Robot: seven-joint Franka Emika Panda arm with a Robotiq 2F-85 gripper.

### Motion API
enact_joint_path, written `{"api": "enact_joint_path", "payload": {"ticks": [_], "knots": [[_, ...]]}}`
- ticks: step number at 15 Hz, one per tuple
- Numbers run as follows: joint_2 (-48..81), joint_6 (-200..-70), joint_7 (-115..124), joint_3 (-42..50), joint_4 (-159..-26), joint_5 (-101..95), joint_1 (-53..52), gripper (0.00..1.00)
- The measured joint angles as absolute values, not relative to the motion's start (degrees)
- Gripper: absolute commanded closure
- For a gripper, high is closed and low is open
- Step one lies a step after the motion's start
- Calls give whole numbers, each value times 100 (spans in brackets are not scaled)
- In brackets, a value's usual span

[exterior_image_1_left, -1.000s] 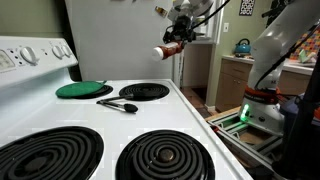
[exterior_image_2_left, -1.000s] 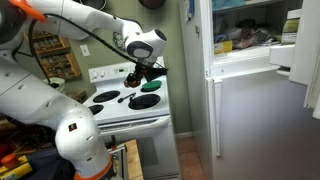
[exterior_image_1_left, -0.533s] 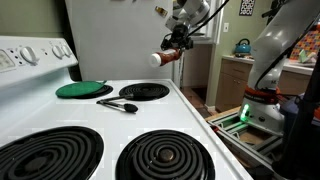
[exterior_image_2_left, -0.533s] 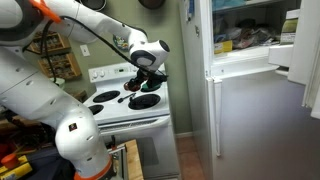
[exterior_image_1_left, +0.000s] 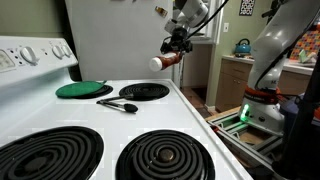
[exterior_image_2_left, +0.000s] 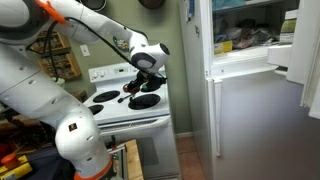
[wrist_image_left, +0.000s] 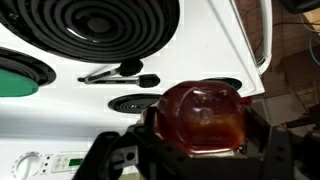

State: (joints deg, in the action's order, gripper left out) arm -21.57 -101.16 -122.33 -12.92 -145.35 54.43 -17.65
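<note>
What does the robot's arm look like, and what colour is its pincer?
The arm is made of fat, rounded white pieces, with an orange ring at a joint. A thin black cable runs along it. The pincer is black and chunky.

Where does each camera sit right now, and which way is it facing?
An exterior view: low at the stove's front edge, facing across the coil burners; the gripper holding the sauce bottle and the arm show.
An exterior view: out in the room, facing stove front and refrigerator; most of the arm shows.
Wrist view: above the stove, looking down on bottle, black tongs and green disc; gripper body shows.
All share stove and bottle.
</note>
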Motion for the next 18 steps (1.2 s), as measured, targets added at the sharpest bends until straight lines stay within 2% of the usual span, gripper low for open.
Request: {"api": "enact_joint_path", "payload": {"ticks": [5, 12, 17, 18], "knots": [[-1775, -10567, -12588, -1569, -14713, 5727, -1873, 41], [-1078, -12286, -13129, -1895, -14828, 6783, -1975, 41], [-656, -12575, -13686, -1924, -14824, 7518, -1989, 41], [-597, -12575, -13779, -1924, -14821, 7637, -1989, 33]]}}
